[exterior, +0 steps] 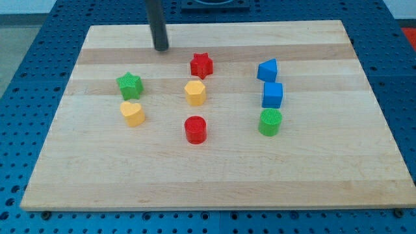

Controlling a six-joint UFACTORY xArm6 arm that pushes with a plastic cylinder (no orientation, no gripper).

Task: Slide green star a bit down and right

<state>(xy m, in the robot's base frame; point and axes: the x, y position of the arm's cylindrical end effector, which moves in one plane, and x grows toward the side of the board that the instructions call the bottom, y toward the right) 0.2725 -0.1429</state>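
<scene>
A pale wooden board (214, 182) with visible grain bands running left to right lies as the desk top, filling most of the view. It rests on a blue perforated surface (19, 52) dotted with regular rows of small holes, which shows along the view's left, right and bottom edges. At the view's top left, a strip of pale grey floor or wall (19, 10) is visible. The lighting is even and soft, with only faint shadows.

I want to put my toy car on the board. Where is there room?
The wide strip of board below the red cylinder is bare, and so is the view's right, past the blue cube. The middle is crowded. My tip is near the top, above the green star.
</scene>
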